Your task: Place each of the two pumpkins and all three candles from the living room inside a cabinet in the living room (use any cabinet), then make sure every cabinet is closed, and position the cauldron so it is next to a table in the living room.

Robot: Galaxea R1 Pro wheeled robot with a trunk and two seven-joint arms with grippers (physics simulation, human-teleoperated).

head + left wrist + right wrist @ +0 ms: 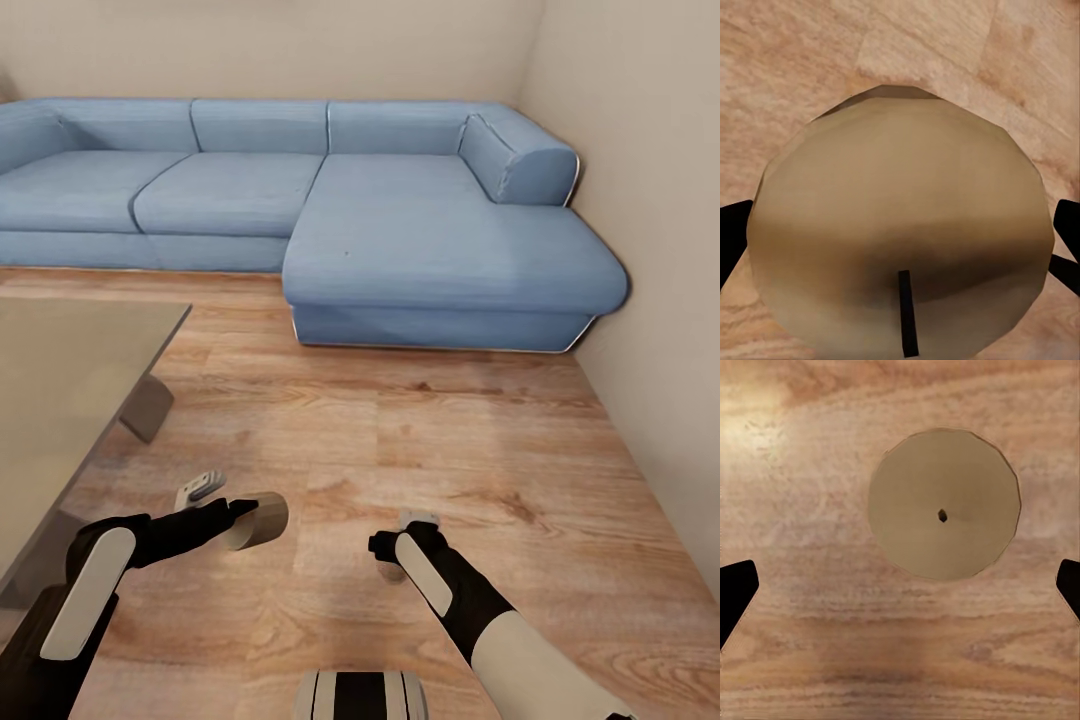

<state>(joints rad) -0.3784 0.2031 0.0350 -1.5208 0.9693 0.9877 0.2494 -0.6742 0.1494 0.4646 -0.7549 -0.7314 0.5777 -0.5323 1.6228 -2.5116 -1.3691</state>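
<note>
the head view looks down over a wooden floor (pixel 420 440) toward a blue corner sofa (pixel 330 210) that runs along the far wall from ten o'clock to two o'clock, its chaise reaching forward at about one o'clock. a glass tabletop (pixel 60 400) fills the nine o'clock side, its dark leg showing beneath its near corner.

the left claw (pixel 248 518) sits at about seven o'clock in the head view, at the end of the black and white left arm, and it is clamped on a candle (pixel 262 520), a stubby tan cylinder held tilted so its flat top faces back toward the left wrist. in the left wrist view this candle (pixel 900 232) looms very close, its flat top bearing a short dark wick, and a dark fingertip (pixel 733 238) presses in at either edge of it, with the floor behind.

the right claw (pixel 400 545) hangs low at about six o'clock, pointed down at the floor. in the right wrist view its two dark fingertips (pixel 736 594) stand wide apart at opposite edges with nothing between them, so it is spread and empty. a second candle (pixel 943 504) stands upright on the floor beneath it, seen end-on as a tan disc with a small dark wick dot at its centre, apart from both fingertips.
</note>
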